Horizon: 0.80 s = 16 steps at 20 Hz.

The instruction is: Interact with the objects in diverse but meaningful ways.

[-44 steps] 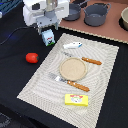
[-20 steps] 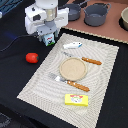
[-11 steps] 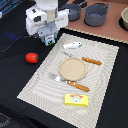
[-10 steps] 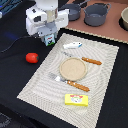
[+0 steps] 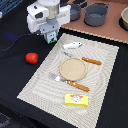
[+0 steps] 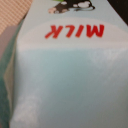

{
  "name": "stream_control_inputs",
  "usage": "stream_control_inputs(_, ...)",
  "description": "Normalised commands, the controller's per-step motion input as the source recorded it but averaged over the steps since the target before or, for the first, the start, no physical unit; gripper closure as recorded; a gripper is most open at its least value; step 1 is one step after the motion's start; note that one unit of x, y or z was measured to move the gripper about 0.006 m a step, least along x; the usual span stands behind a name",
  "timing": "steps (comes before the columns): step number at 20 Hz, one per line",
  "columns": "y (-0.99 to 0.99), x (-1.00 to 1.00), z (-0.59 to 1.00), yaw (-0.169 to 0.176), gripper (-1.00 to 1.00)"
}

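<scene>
My gripper [image 5: 50, 33] is at the far left corner of the striped mat, closed around the white-and-green milk carton [image 5: 51, 37], which hangs just under the white hand. In the wrist view the carton [image 6: 65, 75] fills the frame, with red "MILK" lettering, and my fingers are hidden. The red tomato [image 5: 32, 57] lies on the black cloth towards the exterior view's left of the mat. The white-and-blue fish [image 5: 73, 45] lies on the mat just right of the carton. The flat yellow box [image 5: 76, 100] lies at the mat's near edge.
A tan plate [image 5: 74, 68] sits mid-mat, with an orange-handled fork [image 5: 70, 82] in front of it and an orange-handled knife [image 5: 90, 61] behind it. Two grey pots [image 5: 96, 14] [image 5: 75, 10] and a bowl [image 5: 124, 17] stand at the back.
The arm has moved a little lower since the oldest frame. It has moved down and closed its gripper on the carton over the last second.
</scene>
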Motion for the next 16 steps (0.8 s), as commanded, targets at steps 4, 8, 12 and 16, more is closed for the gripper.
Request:
stream_control_inputs(4,-0.62,0.25,0.92,-0.025,1.0)
stream_control_inputs(8,-0.75,0.33,0.51,0.0,1.0)
stream_control_inputs(12,-0.79,0.38,0.3,0.0,1.0)
stream_control_inputs(16,-0.8,0.41,0.16,0.0,1.0)
